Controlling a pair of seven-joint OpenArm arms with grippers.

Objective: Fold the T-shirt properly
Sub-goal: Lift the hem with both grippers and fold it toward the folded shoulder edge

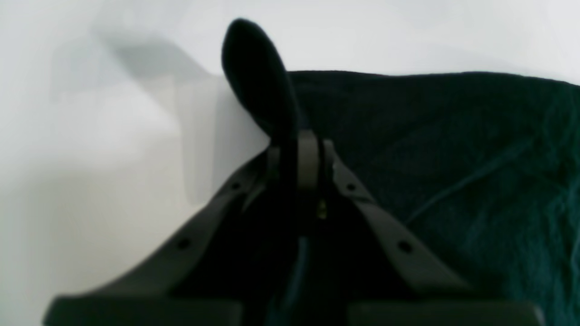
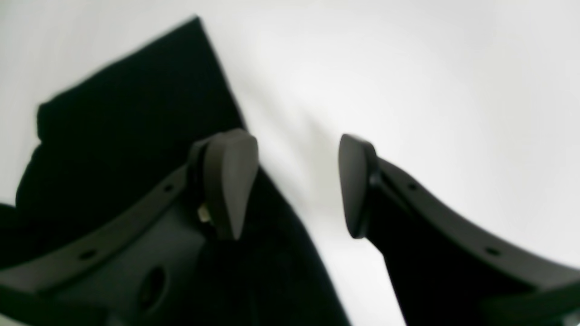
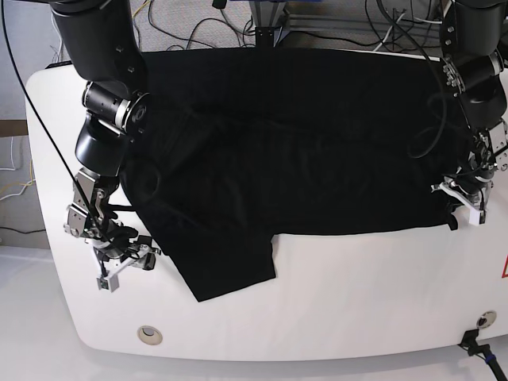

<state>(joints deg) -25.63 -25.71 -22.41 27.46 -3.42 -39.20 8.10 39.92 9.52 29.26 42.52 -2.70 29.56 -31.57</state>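
- The large black soft-cloth T-shirt (image 3: 286, 151) lies spread and wrinkled across the smooth white rounded desk (image 3: 357, 302), one sleeve pointing toward the front edge.
- The left pincer (image 1: 299, 136) is clamped on a rounded loop of the shirt's hem (matte grey jaws pressed together).
- The right pincer (image 2: 294, 185) stands wide over the sleeve's edge, holding nothing.

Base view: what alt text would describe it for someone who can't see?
A black T-shirt lies spread on a white table. The left gripper pinches its edge; the right gripper is open beside a sleeve.
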